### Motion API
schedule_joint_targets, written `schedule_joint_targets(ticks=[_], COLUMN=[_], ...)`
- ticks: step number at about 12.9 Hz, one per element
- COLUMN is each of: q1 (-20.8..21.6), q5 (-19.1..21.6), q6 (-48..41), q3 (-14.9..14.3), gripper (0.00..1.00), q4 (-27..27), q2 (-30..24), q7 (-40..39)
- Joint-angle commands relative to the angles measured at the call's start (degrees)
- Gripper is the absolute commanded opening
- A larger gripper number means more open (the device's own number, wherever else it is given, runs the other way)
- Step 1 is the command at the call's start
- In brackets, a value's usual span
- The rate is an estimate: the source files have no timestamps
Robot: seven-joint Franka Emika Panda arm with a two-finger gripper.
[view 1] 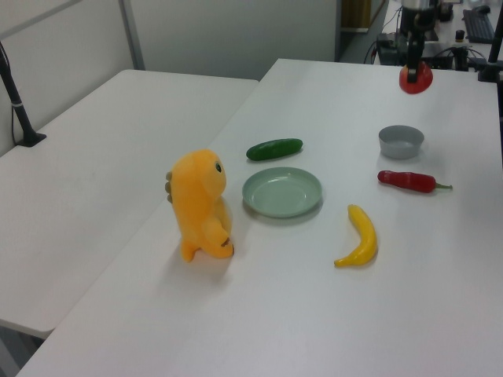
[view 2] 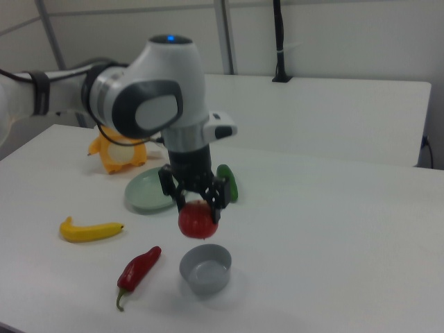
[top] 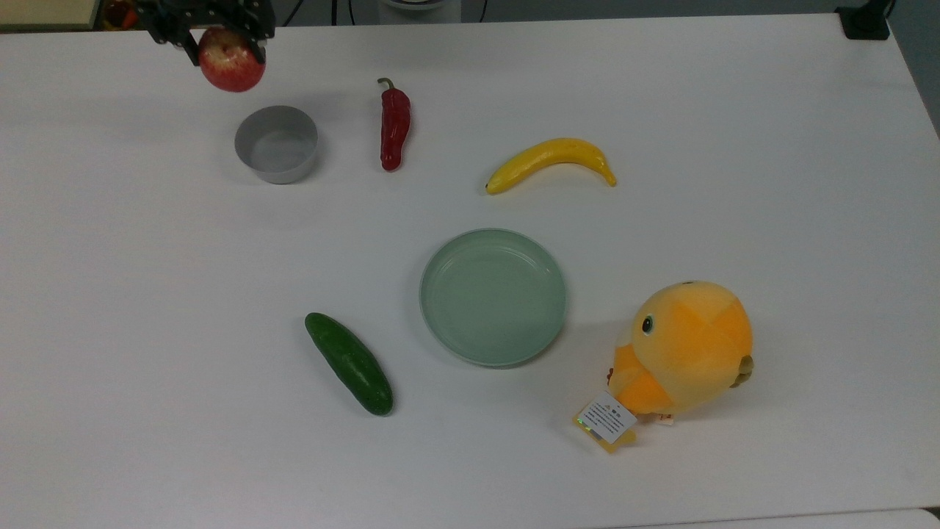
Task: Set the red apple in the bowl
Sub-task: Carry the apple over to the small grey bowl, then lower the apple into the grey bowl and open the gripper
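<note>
Right view: pincer (view 2: 196,203) clamped on the red apple (view 2: 198,220), held in the air above the bowl (view 2: 205,268). Bowl on white table (view 2: 333,229), chili pepper (view 2: 138,270) beside it.

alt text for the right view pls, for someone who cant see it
A white robot arm's gripper holds a red apple in the air just above a grey bowl on a white table. A chili, banana and green dish lie toward the right view's left.
</note>
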Motion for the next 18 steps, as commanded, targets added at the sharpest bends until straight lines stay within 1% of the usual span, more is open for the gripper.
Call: schedule_joint_targets(ticks=[1, 2, 4, 6, 12, 13, 14, 15, 16, 17, 18], q1=[0.1, 0.5, -0.1, 0.0, -0.1, -0.1, -0.1, -0.1, -0.1, -0.2, -0.4], q5=[-0.2, -0.2, -0.3, -0.9, -1.1, -1.1, -1.2, -1.1, -1.1, -1.1, -1.1], q6=[8.4, 11.1, 15.2, 18.0, 19.7, 19.7, 19.6, 19.6, 19.5, 19.4, 19.3], q3=[0.8, 0.9, 3.0, 3.4, 3.4, 3.4, 3.4, 3.4, 3.4, 3.4, 3.4], gripper=[0.50, 0.50, 0.50, 0.50, 0.50, 0.51, 0.53, 0.66, 0.73, 0.92, 0.99], q4=[-7.9, -9.4, -10.7, -11.3, -12.0, -12.0, -12.0, -11.9, -11.7, -11.6, -11.6], q2=[-1.3, -0.7, 1.4, 3.0, 5.8, 5.9, 6.0, 5.9, 5.9, 5.8, 5.8], q7=[2.9, 5.1, 9.3, 11.7, 11.9, 11.9, 11.9, 11.9, 11.9, 11.9, 11.9])
